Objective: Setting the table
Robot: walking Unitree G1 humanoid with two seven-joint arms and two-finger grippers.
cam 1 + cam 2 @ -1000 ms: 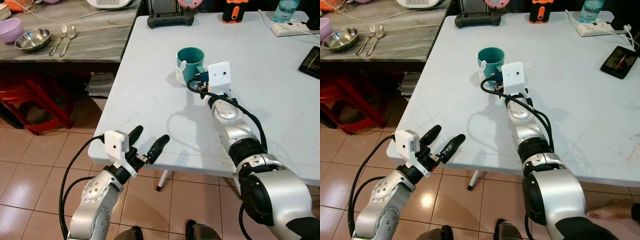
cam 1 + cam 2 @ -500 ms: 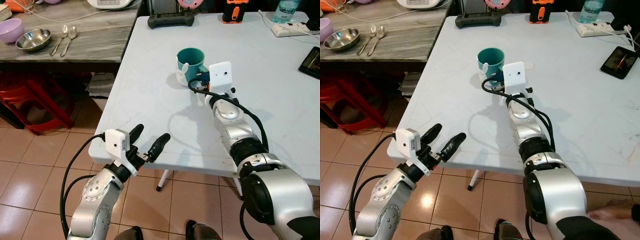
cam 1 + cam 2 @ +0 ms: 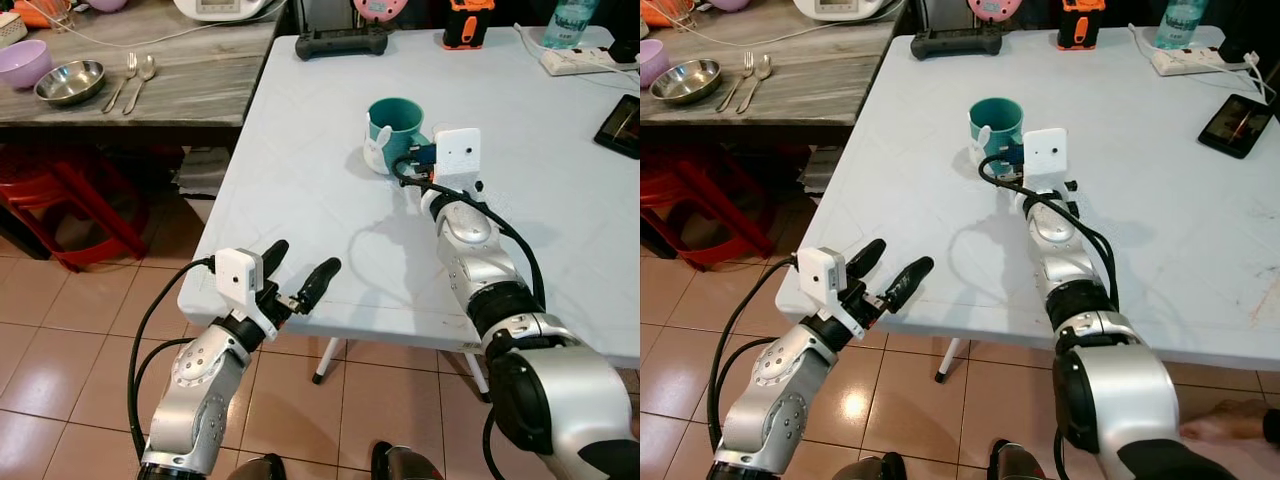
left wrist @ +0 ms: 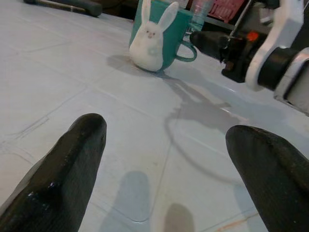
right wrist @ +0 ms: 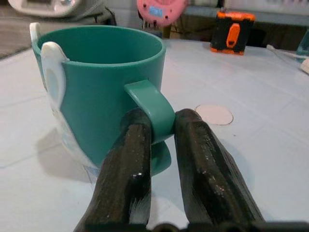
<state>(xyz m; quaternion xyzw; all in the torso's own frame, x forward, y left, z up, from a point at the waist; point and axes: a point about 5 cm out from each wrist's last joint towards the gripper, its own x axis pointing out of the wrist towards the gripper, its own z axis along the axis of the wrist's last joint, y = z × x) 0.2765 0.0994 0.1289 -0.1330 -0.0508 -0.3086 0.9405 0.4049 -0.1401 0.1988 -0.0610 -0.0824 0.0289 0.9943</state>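
White table [image 3: 300,190] fills the middle-right of the frame, with a teal bunny mug [image 3: 394,128] near center, a power strip [image 3: 585,60] and phone [image 3: 620,122] far right.

Two silver jointed arms carry looping black cables, white boxy wrist cameras and long black fingers [image 4: 63,179].

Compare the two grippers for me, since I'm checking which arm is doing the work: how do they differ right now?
The right gripper has its fingers pinched on the handle of the teal mug, out over the white table; the left gripper is open and holds nothing. The right one is far out on the tabletop; the left one hangs at the table's near edge. Both have two long black fingers.
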